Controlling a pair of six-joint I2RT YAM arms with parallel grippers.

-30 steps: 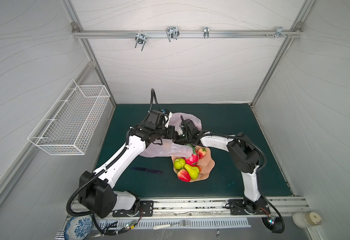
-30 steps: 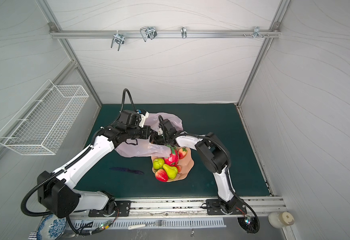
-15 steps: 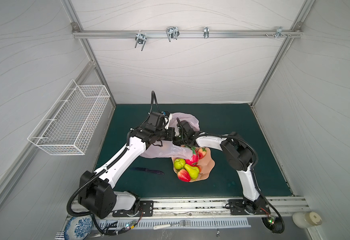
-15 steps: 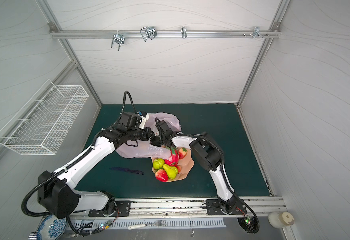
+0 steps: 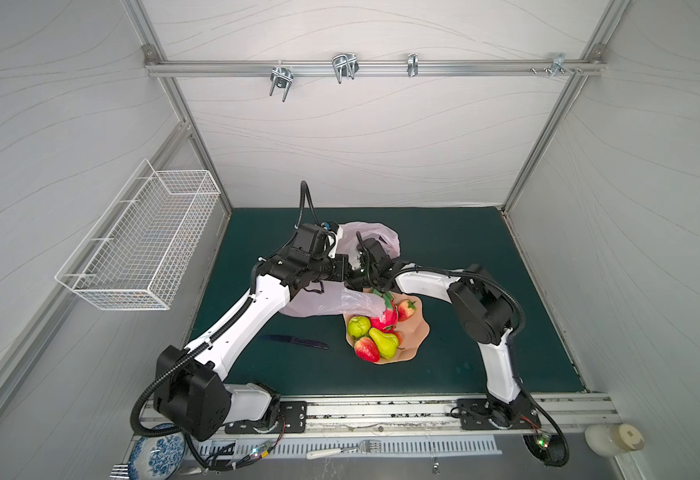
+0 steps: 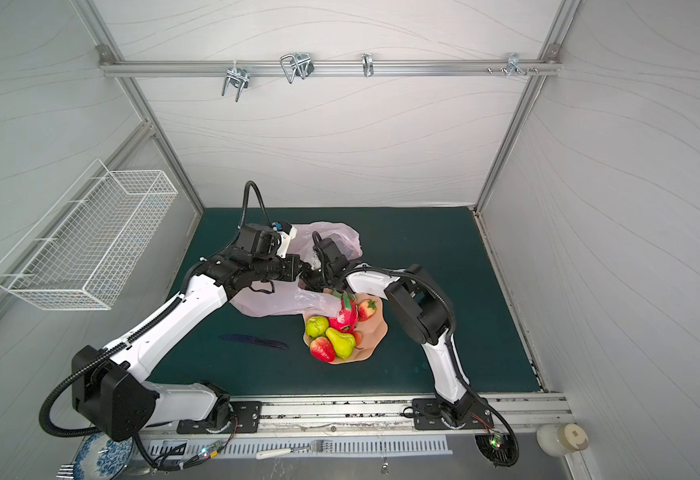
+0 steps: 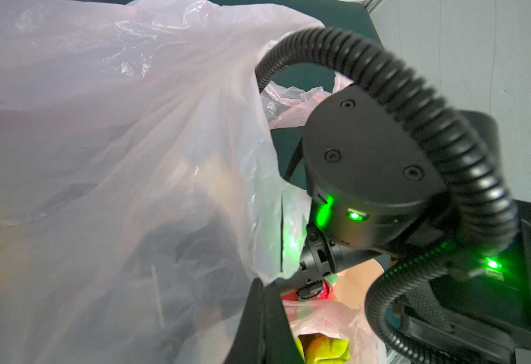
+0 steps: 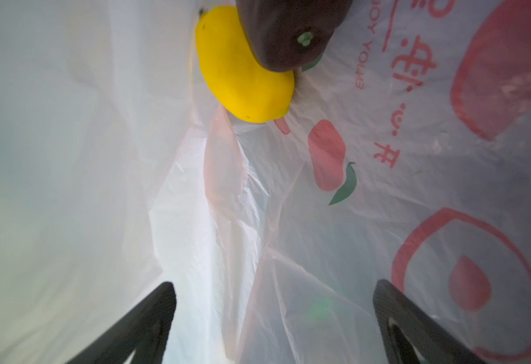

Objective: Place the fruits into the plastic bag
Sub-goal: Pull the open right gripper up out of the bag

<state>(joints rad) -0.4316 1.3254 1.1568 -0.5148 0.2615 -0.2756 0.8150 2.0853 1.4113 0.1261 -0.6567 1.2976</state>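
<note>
The bag (image 5: 375, 239) sits mid-mat (image 5: 464, 257), just behind the bowl (image 5: 416, 330), its mouth lifted between the two arms; a fold of it drapes over the bowl's rim and against the dragon fruit (image 5: 386, 319); inside the bag, in the right wrist view, a lemon (image 8: 242, 78) lies touching a dark fruit (image 8: 289, 28), both against the printed film; the right gripper (image 8: 275, 283) is inside the bag, jaws wide apart, holding nothing; the left gripper (image 7: 259, 285) is pinched together on the bag's edge, film running into it in the left wrist view; in both top views the bowl holds the dragon fruit, a strawberry (image 5: 406, 309) beside it, a second strawberry (image 5: 367, 348) at the near rim, a pear (image 5: 383, 341) and a knobbly green fruit (image 5: 358, 326), packed close; a dark knife (image 5: 294, 340) lies on the mat left of the bowl, apart from it.
</note>
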